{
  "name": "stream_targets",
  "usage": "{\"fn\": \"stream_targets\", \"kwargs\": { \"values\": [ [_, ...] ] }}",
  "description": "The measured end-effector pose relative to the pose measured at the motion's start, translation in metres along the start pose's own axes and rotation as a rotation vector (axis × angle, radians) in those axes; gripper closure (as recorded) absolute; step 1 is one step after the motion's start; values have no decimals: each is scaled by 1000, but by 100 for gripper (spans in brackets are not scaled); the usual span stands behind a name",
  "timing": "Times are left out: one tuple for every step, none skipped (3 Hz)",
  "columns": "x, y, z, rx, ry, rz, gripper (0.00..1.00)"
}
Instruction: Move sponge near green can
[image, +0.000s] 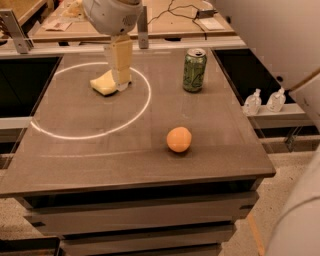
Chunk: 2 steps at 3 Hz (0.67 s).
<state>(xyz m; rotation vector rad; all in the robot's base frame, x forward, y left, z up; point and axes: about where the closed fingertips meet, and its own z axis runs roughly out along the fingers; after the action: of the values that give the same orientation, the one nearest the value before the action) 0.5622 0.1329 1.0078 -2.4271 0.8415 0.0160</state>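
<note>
The pale yellow sponge (104, 83) lies on the dark table (100, 165) at the back left, inside a white ring of light. My gripper (121, 80) hangs from the white arm head and is high above the table, overlapping the sponge's right end in view. The green can (194, 70) stands upright at the back of the table, about a can's height and a half to the right of the sponge, apart from the gripper.
A round orange fruit (178, 139) lies right of the table's middle, in front of the can. Two small clear bottles (263, 101) stand on a ledge beyond the right edge. A cluttered bench (165, 20) runs behind the table. My white body (300, 220) shows at the lower right edge.
</note>
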Motion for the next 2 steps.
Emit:
{"fn": "stream_targets", "kwargs": {
  "values": [
    [16, -14, 15, 33, 69, 46, 0],
    [43, -44, 53, -45, 188, 83, 0]
  ]
}}
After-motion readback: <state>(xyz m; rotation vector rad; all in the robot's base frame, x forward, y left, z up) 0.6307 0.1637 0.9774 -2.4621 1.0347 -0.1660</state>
